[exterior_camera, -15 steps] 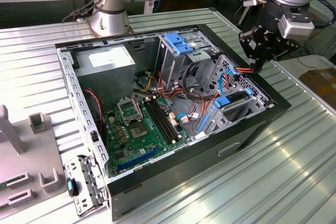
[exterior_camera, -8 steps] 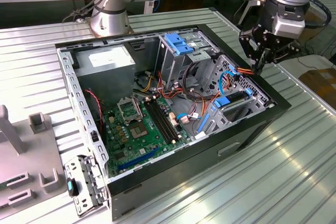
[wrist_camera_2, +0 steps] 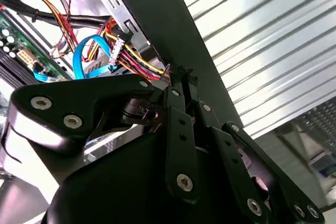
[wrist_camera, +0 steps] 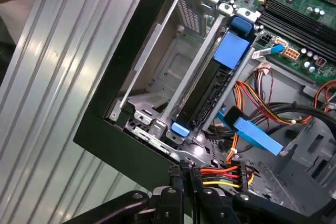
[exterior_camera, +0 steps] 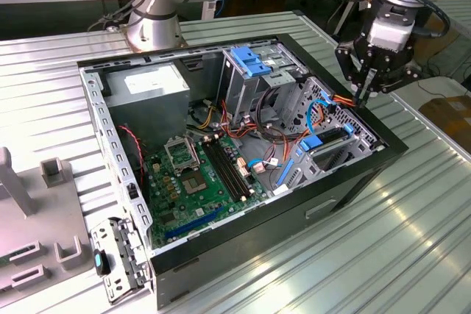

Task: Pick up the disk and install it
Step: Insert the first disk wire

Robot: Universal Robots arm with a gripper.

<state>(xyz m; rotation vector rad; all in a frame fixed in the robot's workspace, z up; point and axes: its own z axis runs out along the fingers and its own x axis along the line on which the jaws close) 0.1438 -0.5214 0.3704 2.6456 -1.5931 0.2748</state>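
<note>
From my seat the job looks close to finished. The disk (wrist_camera: 203, 100) stands on edge in a slot of the drive cage (wrist_camera: 173, 72) inside the computer case (exterior_camera: 257, 234). I judge the pick-up done, with at most the final seating left, which I cannot confirm. The disk shows as a dark slab edged by a grey metal rail, with a blue tab at each end; its label face is hidden. The gripper (wrist_camera: 181, 170) hangs just beside the cage, gripping the end of a bundle of red and yellow wires (wrist_camera: 223, 173). Its jaws are drawn narrow, with nothing of the disk between them.
</note>
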